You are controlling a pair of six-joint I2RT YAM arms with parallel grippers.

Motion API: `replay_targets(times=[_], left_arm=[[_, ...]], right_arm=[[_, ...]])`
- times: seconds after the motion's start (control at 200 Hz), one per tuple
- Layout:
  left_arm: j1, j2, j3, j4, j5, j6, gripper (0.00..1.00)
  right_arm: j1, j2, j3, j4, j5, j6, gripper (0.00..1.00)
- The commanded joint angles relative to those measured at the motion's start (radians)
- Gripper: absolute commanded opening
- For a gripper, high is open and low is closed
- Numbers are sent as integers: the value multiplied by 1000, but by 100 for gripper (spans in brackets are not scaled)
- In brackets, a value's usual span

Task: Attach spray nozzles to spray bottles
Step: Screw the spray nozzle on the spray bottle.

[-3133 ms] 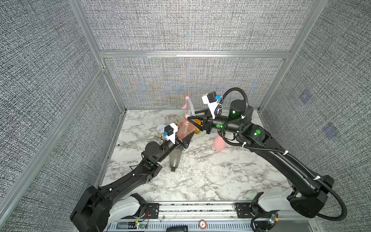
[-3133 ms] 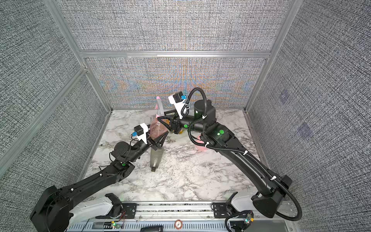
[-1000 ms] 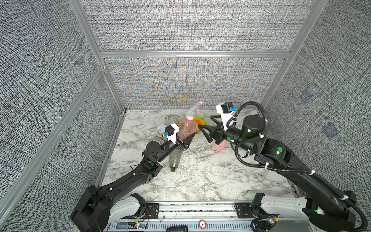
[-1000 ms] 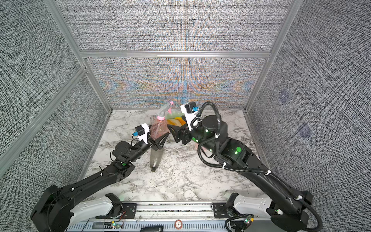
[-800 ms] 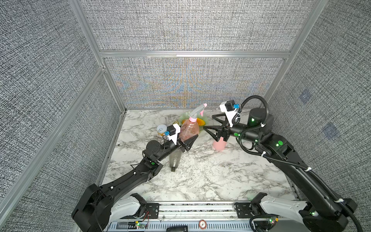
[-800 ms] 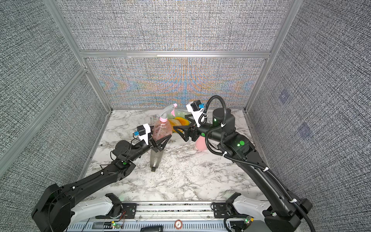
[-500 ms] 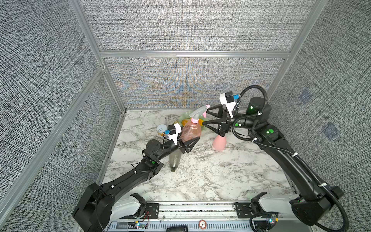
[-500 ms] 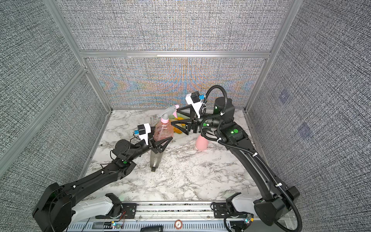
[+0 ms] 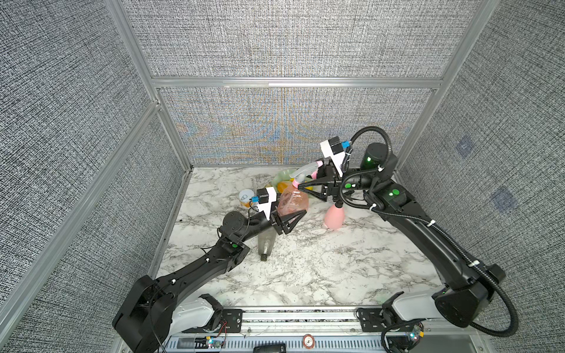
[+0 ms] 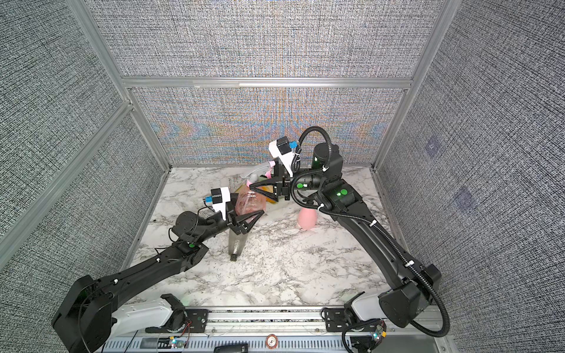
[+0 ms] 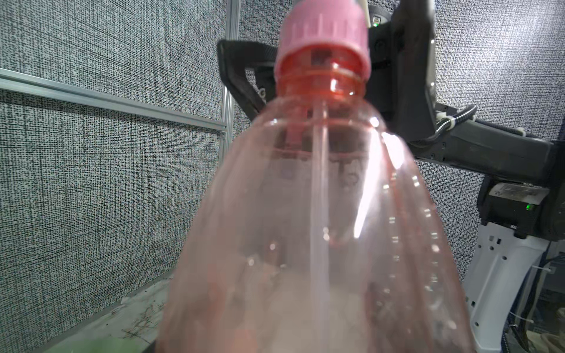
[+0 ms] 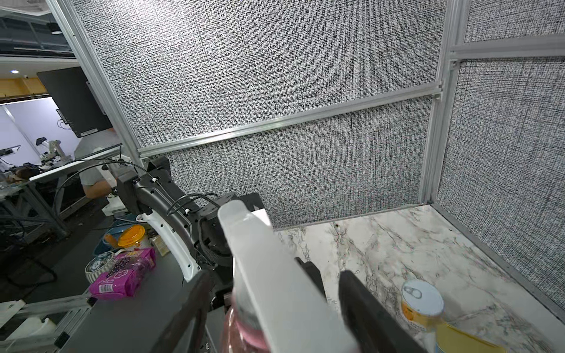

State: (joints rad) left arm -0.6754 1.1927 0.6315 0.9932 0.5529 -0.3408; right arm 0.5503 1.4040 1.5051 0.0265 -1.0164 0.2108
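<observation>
Since a moment ago we swing our right gripper (image 9: 304,188) inward, jaws apart astride the nozzle (image 9: 305,169); beneath it our left gripper (image 9: 296,221) clamps the clear pink bottle (image 9: 292,201)

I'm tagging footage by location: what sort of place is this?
Probably a robotics lab test cell: a black left arm and black right arm on an aluminium rail, a white marble-patterned tabletop boxed in by grey fabric panels, and a cluttered dark grey bench outside, in the right wrist view.

Spray nozzle (image 12: 269,259) between parted jaws, can (image 12: 422,298) nearby
</observation>
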Motion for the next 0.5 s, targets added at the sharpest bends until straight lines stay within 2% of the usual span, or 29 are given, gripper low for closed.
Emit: replay_targets(times=[0.0,0.28,0.495], left_arm=[[1,-7,7,28,7,0,64],[3,-9,9,18,-3,7,64],[4,-15,9,12,-13,13,64]], right_arm=[[8,-2,3,19,-7,6,64],[22,0,-3,12,6,7,49],[31,-5,-11,6,16,1,28]])
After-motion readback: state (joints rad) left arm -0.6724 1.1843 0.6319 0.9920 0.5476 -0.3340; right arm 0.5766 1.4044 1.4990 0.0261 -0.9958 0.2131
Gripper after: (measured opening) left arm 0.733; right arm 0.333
